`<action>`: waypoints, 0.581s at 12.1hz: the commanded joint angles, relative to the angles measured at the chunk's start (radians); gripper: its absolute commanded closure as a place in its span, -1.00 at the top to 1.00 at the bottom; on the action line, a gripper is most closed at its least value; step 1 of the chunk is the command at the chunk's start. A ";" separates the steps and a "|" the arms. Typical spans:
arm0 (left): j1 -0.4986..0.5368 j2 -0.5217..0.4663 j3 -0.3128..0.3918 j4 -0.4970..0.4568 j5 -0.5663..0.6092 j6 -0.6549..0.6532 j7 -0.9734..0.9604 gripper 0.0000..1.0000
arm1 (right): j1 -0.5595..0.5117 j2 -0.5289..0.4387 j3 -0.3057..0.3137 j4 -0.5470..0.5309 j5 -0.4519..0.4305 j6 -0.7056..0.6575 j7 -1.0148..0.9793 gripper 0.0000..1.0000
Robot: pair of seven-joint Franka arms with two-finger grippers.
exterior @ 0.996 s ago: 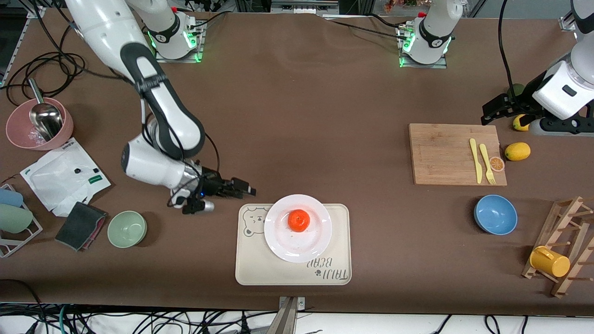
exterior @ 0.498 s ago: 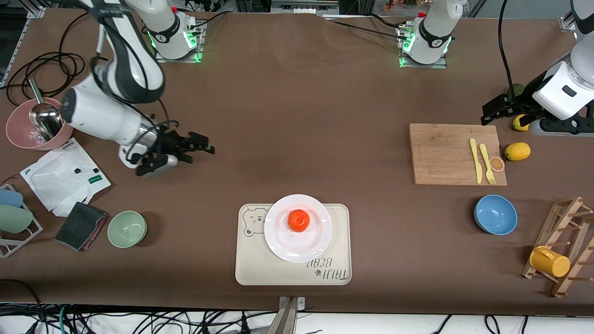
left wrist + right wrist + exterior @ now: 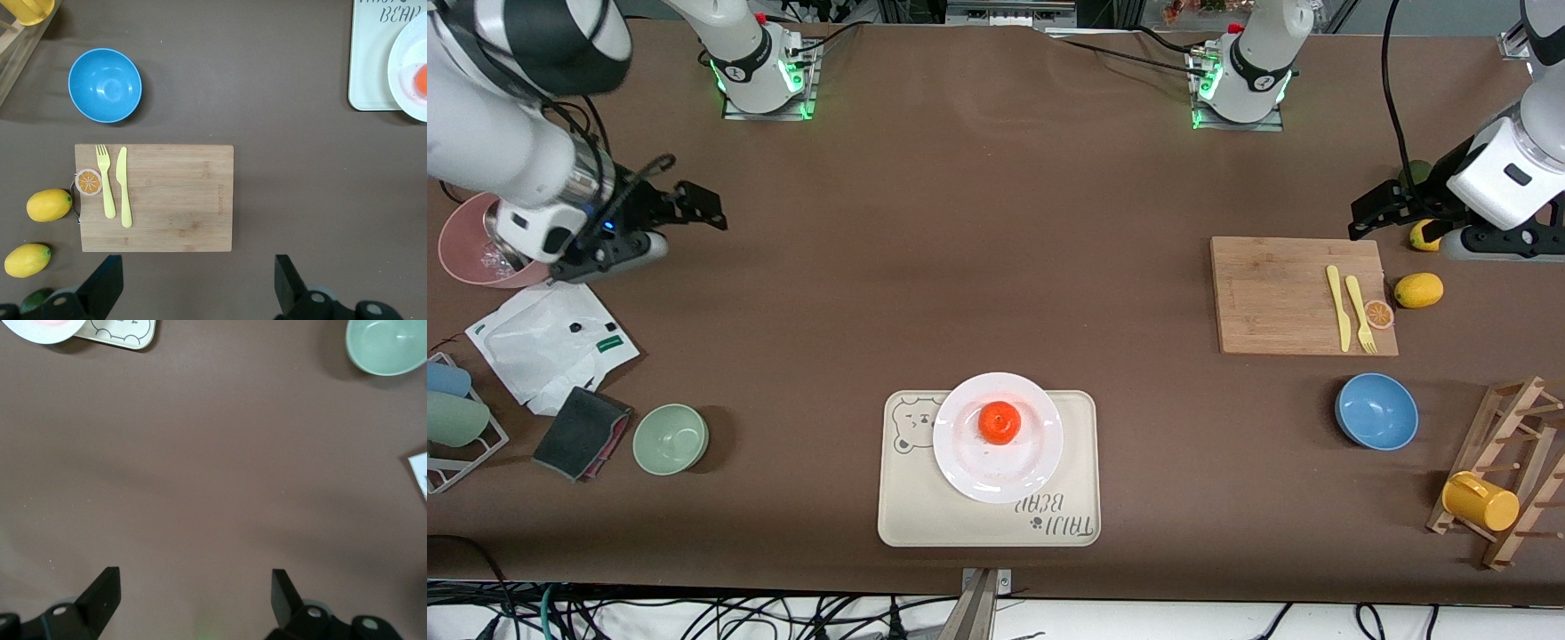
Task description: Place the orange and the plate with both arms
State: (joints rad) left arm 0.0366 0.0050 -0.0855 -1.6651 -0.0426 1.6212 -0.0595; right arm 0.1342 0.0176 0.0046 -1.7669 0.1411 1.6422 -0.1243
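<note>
seeing the orange [image 3: 1000,422] on the plate [image 3: 999,471], near my tray's [image 3: 907,507] middle; right gripper [image 3: 698,204] and left gripper [image 3: 1371,209] both spread wide, empty, above table [image 3: 996,222] ends.

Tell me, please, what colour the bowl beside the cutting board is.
The bowl is blue, clearest in the left wrist view.

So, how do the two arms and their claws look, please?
Both arms are glossy white with dark grey or black bands at the joints. Their round bases glow green; black cables run from them. The right claw and left claw are black with two flat, squared fingers each. A small blue light shows at the right wrist.
</note>
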 commanded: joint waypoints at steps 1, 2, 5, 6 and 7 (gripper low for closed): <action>0.002 0.013 -0.003 0.033 0.004 -0.026 0.000 1.00 | 0.002 -0.008 0.003 0.096 -0.064 -0.122 0.046 1.00; 0.002 0.013 -0.003 0.033 0.004 -0.026 0.000 1.00 | 0.002 -0.008 0.003 0.133 -0.087 -0.154 0.046 1.00; 0.002 0.013 -0.003 0.033 0.004 -0.026 0.000 1.00 | 0.002 -0.001 -0.002 0.155 -0.109 -0.151 0.048 1.00; 0.002 0.013 -0.003 0.033 0.004 -0.026 0.000 1.00 | 0.002 -0.002 -0.024 0.155 -0.113 -0.151 0.049 1.00; 0.000 0.013 -0.003 0.035 0.006 -0.026 -0.002 1.00 | 0.001 -0.002 -0.031 0.155 -0.113 -0.151 0.048 1.00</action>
State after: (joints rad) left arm 0.0366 0.0051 -0.0855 -1.6650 -0.0426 1.6210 -0.0595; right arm 0.1337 0.0059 -0.0076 -1.6374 0.0441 1.5088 -0.0870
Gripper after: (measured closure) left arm 0.000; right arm 0.000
